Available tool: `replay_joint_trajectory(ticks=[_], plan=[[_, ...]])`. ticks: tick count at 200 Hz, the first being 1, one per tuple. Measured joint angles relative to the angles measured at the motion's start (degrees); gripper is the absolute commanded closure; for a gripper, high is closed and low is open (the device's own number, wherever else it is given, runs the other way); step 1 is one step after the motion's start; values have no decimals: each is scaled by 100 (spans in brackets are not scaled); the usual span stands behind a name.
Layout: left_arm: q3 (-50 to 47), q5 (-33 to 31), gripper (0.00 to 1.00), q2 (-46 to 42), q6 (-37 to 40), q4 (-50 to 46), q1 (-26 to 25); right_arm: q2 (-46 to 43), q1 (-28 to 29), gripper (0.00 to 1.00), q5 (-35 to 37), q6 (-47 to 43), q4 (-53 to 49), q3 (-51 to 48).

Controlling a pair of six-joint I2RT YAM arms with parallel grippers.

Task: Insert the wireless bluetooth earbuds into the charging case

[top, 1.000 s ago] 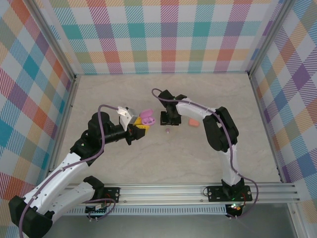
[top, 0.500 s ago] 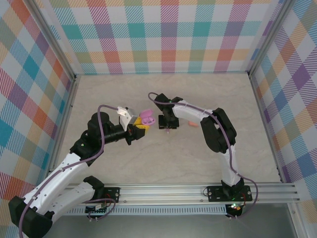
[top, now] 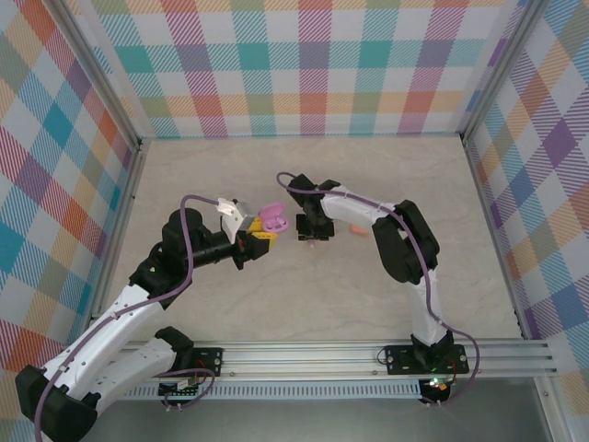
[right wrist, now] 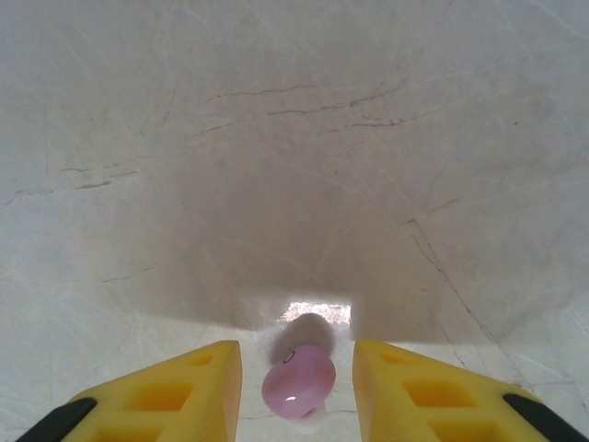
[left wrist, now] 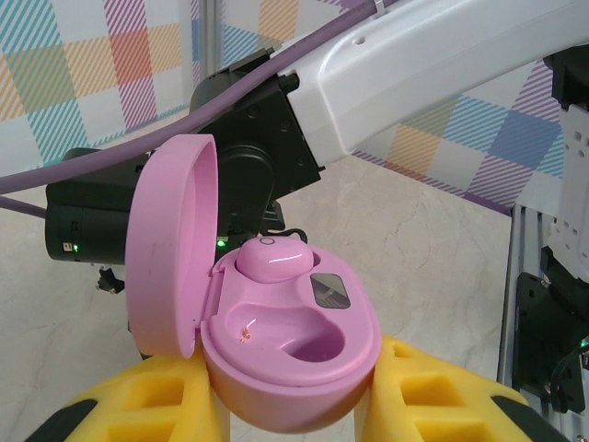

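My left claw [left wrist: 290, 402] was clamped on the open pink case [left wrist: 294, 345], a seated purple earbud [left wrist: 271, 260] inside; my right claw [right wrist: 296, 391] stood apart, straddling the loose purple earbud [right wrist: 299, 378] lying mid-worktop [right wrist: 276, 138].

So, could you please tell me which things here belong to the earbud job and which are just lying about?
In use: open pink case, seated earbud, loose purple earbud inside open right pincer.
Lying about: salmon-orange piece beside right arm.
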Motion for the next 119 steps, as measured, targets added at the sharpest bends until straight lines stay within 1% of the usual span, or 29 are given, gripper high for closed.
replay_joint_trajectory(ticks=[47,70,94,119], plan=[[0,0,87,0,0,0,0,68,39,69,28,24,-7,-50],[0,0,87,0,0,0,0,68,42,73,46,31,-22,-50],[0,0,87,-22,0,-2,0,68,42,81,72,35,-46,-50],[-2,-2,87,-55,0,4,0,52,42,83,79,11,-57,-50]])
